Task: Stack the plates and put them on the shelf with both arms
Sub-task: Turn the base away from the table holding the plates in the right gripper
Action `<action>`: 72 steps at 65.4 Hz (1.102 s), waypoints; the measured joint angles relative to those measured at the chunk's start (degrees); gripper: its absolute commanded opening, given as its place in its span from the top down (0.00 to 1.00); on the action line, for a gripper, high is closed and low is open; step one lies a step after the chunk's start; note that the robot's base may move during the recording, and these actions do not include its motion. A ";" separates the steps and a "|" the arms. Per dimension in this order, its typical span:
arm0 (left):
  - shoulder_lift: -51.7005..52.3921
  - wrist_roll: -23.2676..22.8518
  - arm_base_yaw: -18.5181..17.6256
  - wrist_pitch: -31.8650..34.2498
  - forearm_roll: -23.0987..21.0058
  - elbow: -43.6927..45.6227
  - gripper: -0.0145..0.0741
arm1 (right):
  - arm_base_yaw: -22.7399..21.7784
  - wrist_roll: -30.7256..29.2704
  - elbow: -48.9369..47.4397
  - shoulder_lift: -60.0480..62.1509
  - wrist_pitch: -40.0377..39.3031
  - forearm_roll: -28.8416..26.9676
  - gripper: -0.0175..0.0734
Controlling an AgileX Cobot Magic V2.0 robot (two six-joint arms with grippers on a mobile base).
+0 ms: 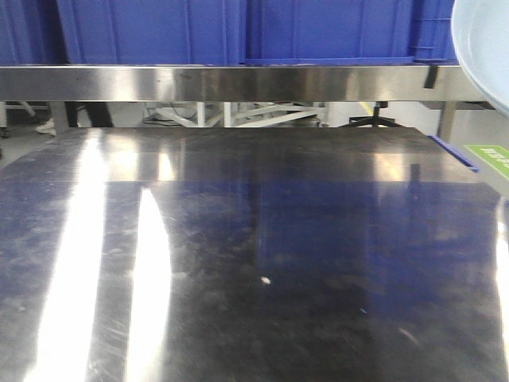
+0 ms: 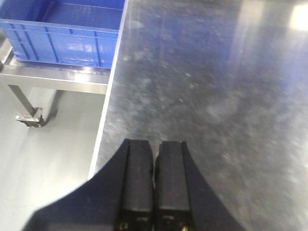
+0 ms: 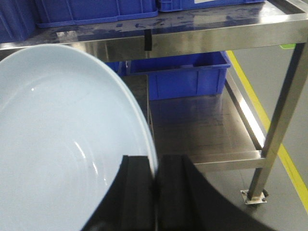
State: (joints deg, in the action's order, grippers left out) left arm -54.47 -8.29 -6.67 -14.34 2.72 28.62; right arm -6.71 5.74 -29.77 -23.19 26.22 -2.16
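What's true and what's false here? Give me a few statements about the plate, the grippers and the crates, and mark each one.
1. The right gripper pinches the rim of a pale plate. True.
2. The left gripper holds a plate too. False: its jaws are closed on nothing, above the steel table.
3. Blue crates sit on the steel shelf. True.
4. A plate lies flat on the table. False: the only plate in view is in the right gripper's grip.
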 measured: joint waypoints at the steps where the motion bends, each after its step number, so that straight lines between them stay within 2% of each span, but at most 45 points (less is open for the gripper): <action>1: 0.00 0.00 0.00 0.00 0.00 0.00 0.73 | 0.00 0.00 0.00 0.00 0.00 0.00 0.76; 72: 0.00 0.00 0.00 0.18 0.00 0.00 0.73 | 0.00 0.00 0.36 0.00 0.00 0.00 0.76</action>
State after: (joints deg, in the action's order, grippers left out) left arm -54.47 -8.29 -6.67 -14.17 2.72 28.62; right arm -6.71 5.74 -29.41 -23.19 26.22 -2.16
